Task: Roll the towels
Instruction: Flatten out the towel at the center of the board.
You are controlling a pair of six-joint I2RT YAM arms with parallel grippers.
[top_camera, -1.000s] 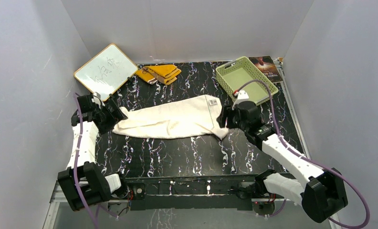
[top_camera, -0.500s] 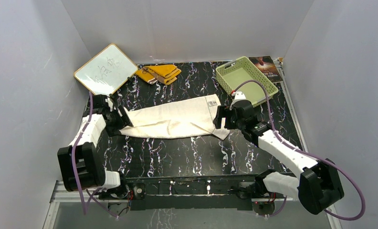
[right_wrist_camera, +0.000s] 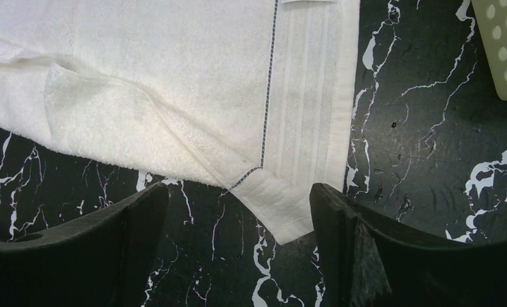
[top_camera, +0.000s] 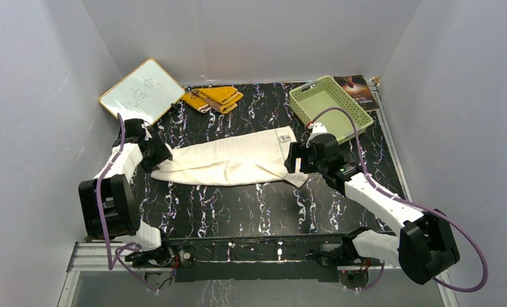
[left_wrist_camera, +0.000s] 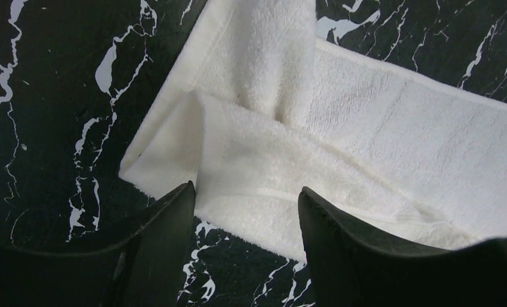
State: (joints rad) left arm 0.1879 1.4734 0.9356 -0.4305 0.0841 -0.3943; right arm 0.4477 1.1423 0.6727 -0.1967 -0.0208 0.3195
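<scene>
A cream-white towel (top_camera: pixel 228 160) lies folded lengthwise into a long strip across the middle of the black marbled table. My left gripper (top_camera: pixel 161 155) is open just above its left end (left_wrist_camera: pixel 251 160), with its jaws either side of the near edge. My right gripper (top_camera: pixel 294 161) is open above the towel's right end, where a loose corner (right_wrist_camera: pixel 283 211) sticks out between its jaws. A mustard-yellow towel (top_camera: pixel 214 98) lies folded at the back of the table, apart from both grippers.
A white board with a wooden frame (top_camera: pixel 142 94) leans at the back left, close behind my left arm. A pale green slotted basket (top_camera: pixel 328 105) stands at the back right, just beyond my right gripper; its corner shows in the right wrist view (right_wrist_camera: pixel 504 57). A dark booklet (top_camera: pixel 360 89) lies behind the basket.
My left arm has moved down and inward along the towel's left end, and that end now lies flatter. My right gripper has opened wider over the right end.
</scene>
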